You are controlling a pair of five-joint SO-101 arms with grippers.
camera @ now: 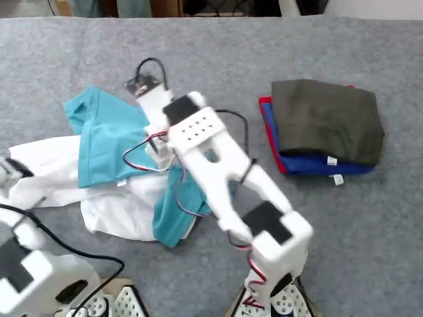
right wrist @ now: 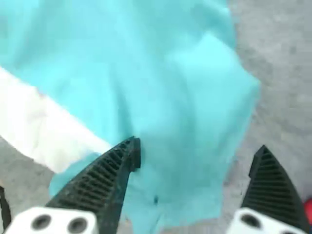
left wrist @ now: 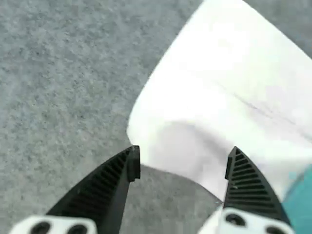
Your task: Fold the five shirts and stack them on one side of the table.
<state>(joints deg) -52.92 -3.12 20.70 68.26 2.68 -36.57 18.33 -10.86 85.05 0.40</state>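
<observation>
grey table (camera: 370,218) | teal shirt (camera: 106,139) overlaps white shirt (camera: 46,165) | left hand (left wrist: 184,158), right hand (right wrist: 198,150) agape, empty

Right arm (camera: 218,165) white, black servos (camera: 268,221), red-black cables (camera: 125,158); hand (right wrist: 198,145) black, ribbed

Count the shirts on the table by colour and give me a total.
Turquoise shirt: 1
White shirt: 1
Olive shirt: 1
Blue shirt: 1
Red shirt: 1
Total: 5

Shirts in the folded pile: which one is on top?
The dark green shirt. It lies on top, with the blue shirt under it and the red shirt at the bottom.
</observation>
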